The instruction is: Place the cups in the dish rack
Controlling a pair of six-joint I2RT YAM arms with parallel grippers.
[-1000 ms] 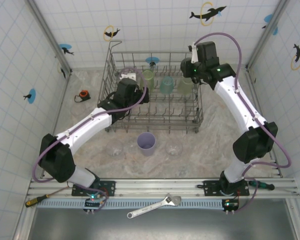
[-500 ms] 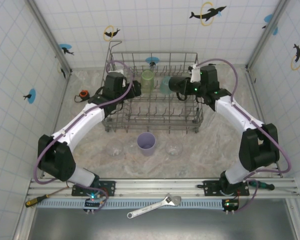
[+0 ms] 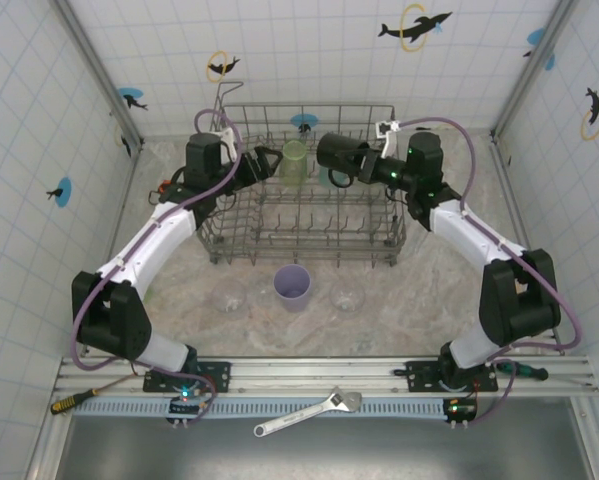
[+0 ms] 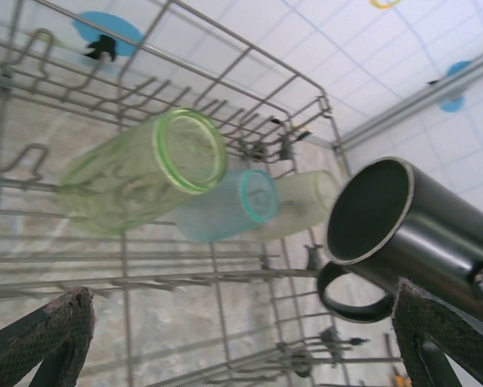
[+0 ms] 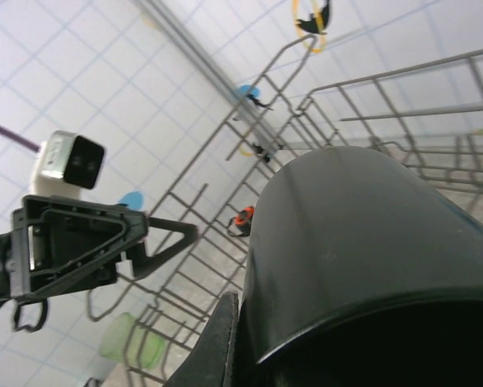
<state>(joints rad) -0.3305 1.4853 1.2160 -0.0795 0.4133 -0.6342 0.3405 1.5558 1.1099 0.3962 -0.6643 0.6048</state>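
We see the black cup (image 3: 335,155) on its side above the back of the dish rack (image 3: 279,238), its open mouth turned toward the left arm. The right pincer (image 3: 357,165) has it clamped, jaws closed down on it.

Inside the rack, along the back row, three more cups stand upright. The green cup (image 4: 144,173) is nearest the left side, the teal cup (image 4: 225,211) is just beside it, and a pale clear cup (image 4: 304,201) sits behind the teal one. From the left wrist view they overlap one another.

The left pincer (image 3: 266,162) hangs over the rack's back left part, facing the black cup but apart from it. Its jaws are spread wide and hold nothing.

On the desk (image 3: 429,290) in front of the rack, the lavender cup (image 3: 292,285) stands upright, mouth up. We count one colourless tumbler (image 3: 228,296) to its left and another colourless tumbler (image 3: 347,297) to its right.

An orange-and-black tape measure (image 3: 165,188) lies left of the rack, close to the left arm. A wrench (image 3: 309,412) rests on the rail at the near edge.
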